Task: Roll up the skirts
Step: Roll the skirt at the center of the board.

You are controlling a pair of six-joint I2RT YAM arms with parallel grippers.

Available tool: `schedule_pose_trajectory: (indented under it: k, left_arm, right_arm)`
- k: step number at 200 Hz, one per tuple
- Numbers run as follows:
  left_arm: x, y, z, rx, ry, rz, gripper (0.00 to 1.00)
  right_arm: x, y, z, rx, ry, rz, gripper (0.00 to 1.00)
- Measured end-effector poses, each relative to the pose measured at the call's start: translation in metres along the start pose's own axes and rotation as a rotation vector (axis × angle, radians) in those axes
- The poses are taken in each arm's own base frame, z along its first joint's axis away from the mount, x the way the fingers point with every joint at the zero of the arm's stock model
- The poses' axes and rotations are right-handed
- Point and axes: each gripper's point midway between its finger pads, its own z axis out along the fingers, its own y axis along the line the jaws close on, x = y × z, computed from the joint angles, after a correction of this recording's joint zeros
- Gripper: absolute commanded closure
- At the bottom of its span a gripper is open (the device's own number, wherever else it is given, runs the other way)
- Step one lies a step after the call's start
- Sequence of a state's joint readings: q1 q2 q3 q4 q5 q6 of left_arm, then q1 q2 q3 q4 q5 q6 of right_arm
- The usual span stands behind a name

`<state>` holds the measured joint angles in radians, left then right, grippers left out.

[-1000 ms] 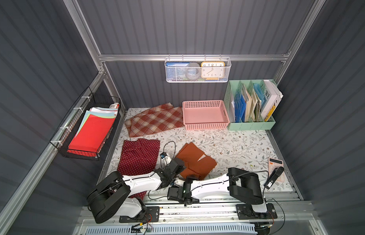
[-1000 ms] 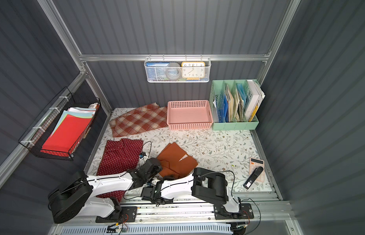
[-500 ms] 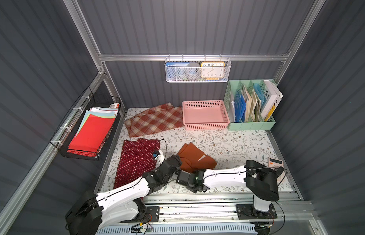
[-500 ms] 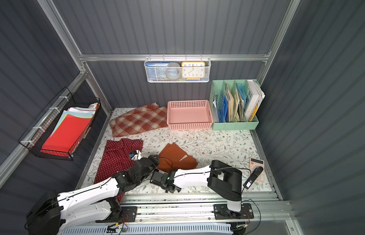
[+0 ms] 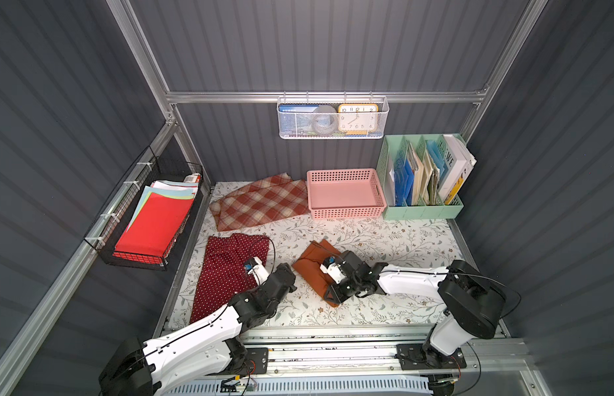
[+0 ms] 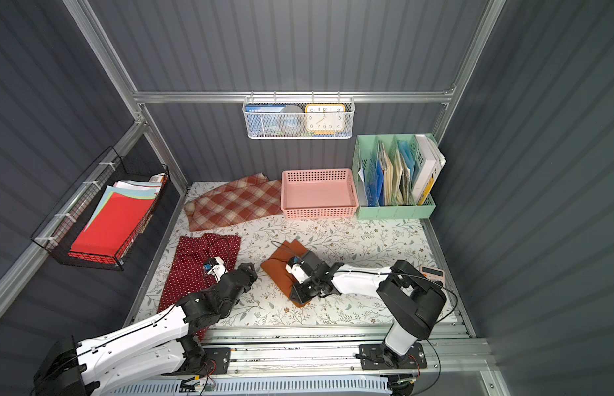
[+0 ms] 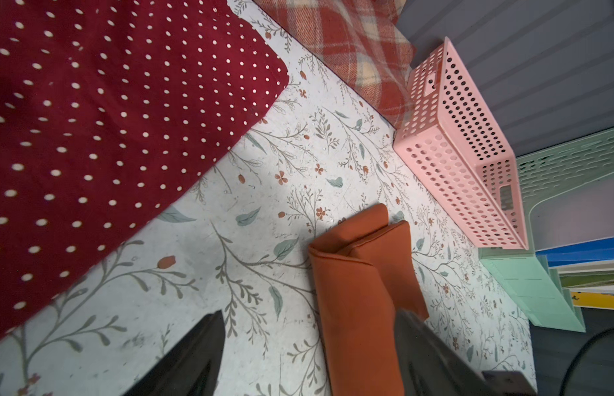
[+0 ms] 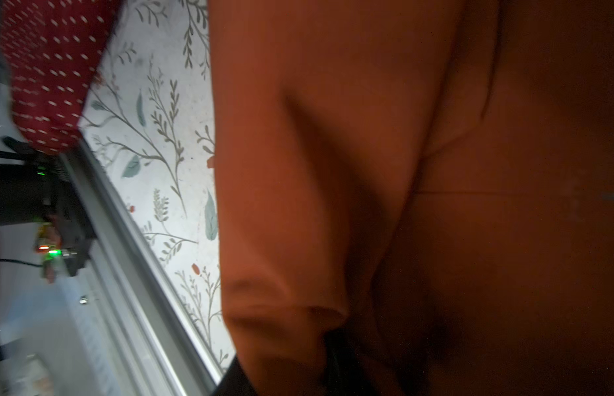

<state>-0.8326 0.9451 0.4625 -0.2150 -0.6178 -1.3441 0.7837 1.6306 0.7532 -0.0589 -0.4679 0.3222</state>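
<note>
The rust-orange skirt [image 5: 312, 265] [image 6: 278, 267] lies folded into a narrow bundle in the middle of the floral table. My right gripper [image 5: 333, 295] [image 6: 297, 293] is at its near end. In the right wrist view the orange cloth [image 8: 298, 137] drapes over and between the jaws [image 8: 288, 356], which are shut on it. My left gripper [image 5: 291, 271] [image 6: 249, 271] hangs open just left of the bundle. In its wrist view [image 7: 309, 313] it holds nothing, and the orange skirt [image 7: 353, 301] lies by one finger. The polka-dot skirt [image 5: 230, 271] [image 7: 93, 120] lies flat at the left. The plaid skirt [image 5: 261, 202] lies at the back.
A pink basket [image 5: 345, 212] and a green file holder [image 5: 422, 211] stand at the back. A black wire basket [image 5: 134, 257] of red paper hangs on the left wall. A white mesh basket [image 5: 333, 135] hangs behind. A calculator [image 6: 432, 272] lies front right. A metal rail [image 5: 333, 337] runs along the front.
My left gripper has opened, let go of the orange skirt and drawn off to its left. My right gripper has moved along the skirt's near end and closed further on the cloth.
</note>
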Motion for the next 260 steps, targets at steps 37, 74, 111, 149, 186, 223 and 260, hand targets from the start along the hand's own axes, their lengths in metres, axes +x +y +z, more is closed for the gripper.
schedule_pose_trajectory:
  k: [37, 74, 111, 149, 186, 223, 260]
  left_arm:
    - [0.016, -0.003, 0.014, -0.008, 0.04, 0.032, 0.22]
    - [0.032, -0.01, 0.029, 0.007, 0.075, 0.063, 0.21]
    - [0.049, -0.029, 0.046, 0.063, 0.108, 0.093, 0.12]
    - [0.065, -0.05, 0.072, 0.16, 0.152, 0.098, 0.07]
    - [0.072, -0.055, 0.104, 0.199, 0.176, 0.097, 0.18]
    - [0.074, -0.066, 0.119, 0.248, 0.157, 0.12, 0.31]
    - [0.08, -0.075, 0.13, 0.294, 0.148, 0.155, 0.51]
  right_arm:
    - [-0.006, -0.019, -0.014, -0.243, -0.036, 0.256, 0.84]
    - [-0.009, -0.037, -0.016, -0.41, -0.018, 0.463, 0.85]
    - [-0.009, -0.04, -0.016, -0.457, 0.019, 0.527, 0.85]
    - [-0.009, -0.041, -0.016, -0.449, 0.032, 0.535, 0.85]
    - [-0.009, -0.041, -0.016, -0.444, 0.035, 0.536, 0.86]
    - [-0.009, -0.041, -0.016, -0.44, 0.039, 0.537, 0.86]
    - [-0.01, -0.043, -0.015, -0.435, 0.045, 0.544, 0.87]
